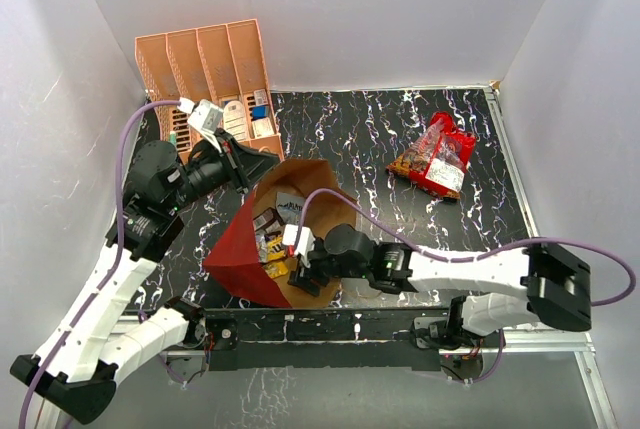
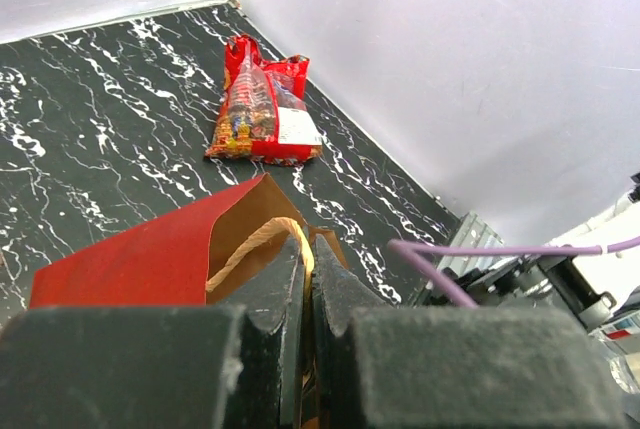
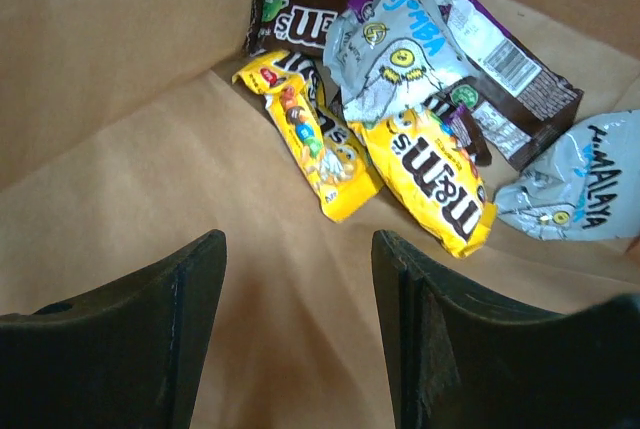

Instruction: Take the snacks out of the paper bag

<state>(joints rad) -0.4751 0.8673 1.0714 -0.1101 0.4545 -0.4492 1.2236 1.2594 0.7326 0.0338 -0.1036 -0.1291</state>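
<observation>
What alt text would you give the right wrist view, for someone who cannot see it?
An open black pincer sits inside the paper bag, facing a heap of small snack packets in yellow, silver-blue and brown. Brown paper fills the rest of the view.

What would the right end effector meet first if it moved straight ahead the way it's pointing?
Probably the yellow packets on the paper bag floor, though depth is unclear.
</observation>
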